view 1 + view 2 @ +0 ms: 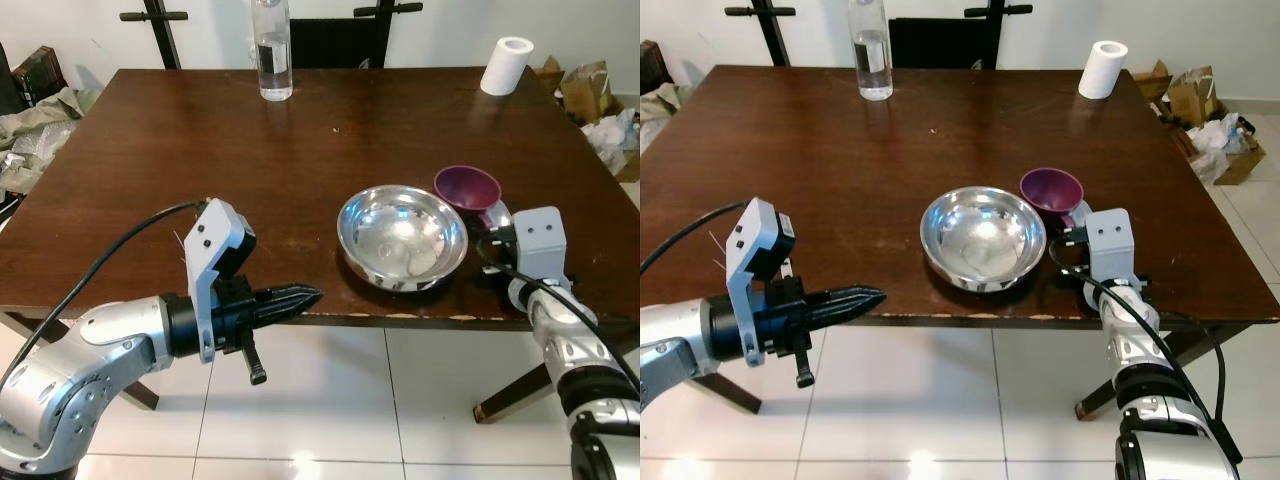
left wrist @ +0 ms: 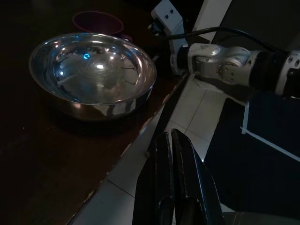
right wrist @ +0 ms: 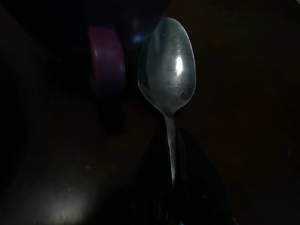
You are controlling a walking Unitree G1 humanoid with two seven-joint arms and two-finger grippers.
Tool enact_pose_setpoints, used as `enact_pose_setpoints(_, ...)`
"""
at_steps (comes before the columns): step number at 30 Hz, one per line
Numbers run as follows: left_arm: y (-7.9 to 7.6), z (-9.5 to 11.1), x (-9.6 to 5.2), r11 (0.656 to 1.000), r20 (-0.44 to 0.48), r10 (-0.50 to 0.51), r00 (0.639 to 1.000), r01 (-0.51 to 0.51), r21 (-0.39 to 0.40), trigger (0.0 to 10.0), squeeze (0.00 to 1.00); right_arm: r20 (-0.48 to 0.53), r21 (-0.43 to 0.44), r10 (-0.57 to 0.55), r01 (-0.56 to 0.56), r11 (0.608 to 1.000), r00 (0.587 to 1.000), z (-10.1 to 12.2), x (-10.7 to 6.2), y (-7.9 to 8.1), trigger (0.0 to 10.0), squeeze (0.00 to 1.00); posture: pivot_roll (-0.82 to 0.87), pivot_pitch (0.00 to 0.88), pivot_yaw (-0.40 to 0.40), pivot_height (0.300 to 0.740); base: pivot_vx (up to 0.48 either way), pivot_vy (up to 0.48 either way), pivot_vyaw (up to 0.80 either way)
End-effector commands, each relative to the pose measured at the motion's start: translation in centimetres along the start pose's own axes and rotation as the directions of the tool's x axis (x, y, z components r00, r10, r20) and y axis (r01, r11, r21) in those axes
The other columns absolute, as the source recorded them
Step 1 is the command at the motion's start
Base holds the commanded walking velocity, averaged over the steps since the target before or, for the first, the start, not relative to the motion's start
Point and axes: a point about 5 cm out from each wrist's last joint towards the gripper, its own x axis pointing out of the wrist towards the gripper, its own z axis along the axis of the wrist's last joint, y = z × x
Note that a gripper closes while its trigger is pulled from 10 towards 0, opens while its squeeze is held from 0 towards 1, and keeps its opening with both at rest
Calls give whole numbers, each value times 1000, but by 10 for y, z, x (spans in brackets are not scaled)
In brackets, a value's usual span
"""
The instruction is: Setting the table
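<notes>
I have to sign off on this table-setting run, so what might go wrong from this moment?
The right gripper pinches the spoon only low on its thin handle, so it may twist or slip when set down. The purple cup sits close beside the steel bowl and the right wrist, so a small swing could knock it. The bowl sits near the table edge, with the left gripper hovering just off that edge; a nudge might push it off.
</notes>
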Motion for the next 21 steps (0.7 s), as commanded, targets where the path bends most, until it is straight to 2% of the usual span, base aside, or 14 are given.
enact_pose_setpoints(1,-5,-2,-2,1000,-11,-13,1000,13,-4,10000,0,-18,-18,-11,11,1000,1000,-5,0,-1,10000,0,172,271,113,740,0,0,0)
enact_pose_setpoints(9,-7,-2,-3,1000,-11,-3,1000,3,-7,10000,0,-46,-117,-55,49,992,997,-13,-3,-13,10000,0,172,264,112,740,0,0,0)
enact_pose_setpoints(18,-7,-2,-2,1000,-8,2,1000,-2,-9,10000,0,-53,-99,-69,64,993,996,-15,-3,-19,10000,0,168,263,113,740,0,0,0)
enact_pose_setpoints(19,-7,-2,-2,1000,-8,3,1000,-3,-9,10000,0,-51,-94,-70,65,993,996,-15,-3,-19,10000,67,169,260,114,740,0,0,0)
enact_pose_setpoints(20,-7,-2,-2,1000,-8,4,1000,-4,-8,10000,0,-49,-89,-69,65,994,996,-14,-3,-19,10000,502,169,260,114,740,0,0,0)
enact_pose_setpoints(21,-7,-2,-2,1000,-8,4,1000,-4,-8,10000,0,-49,-89,-69,65,994,996,-14,-3,-19,10000,502,169,260,114,740,0,0,0)
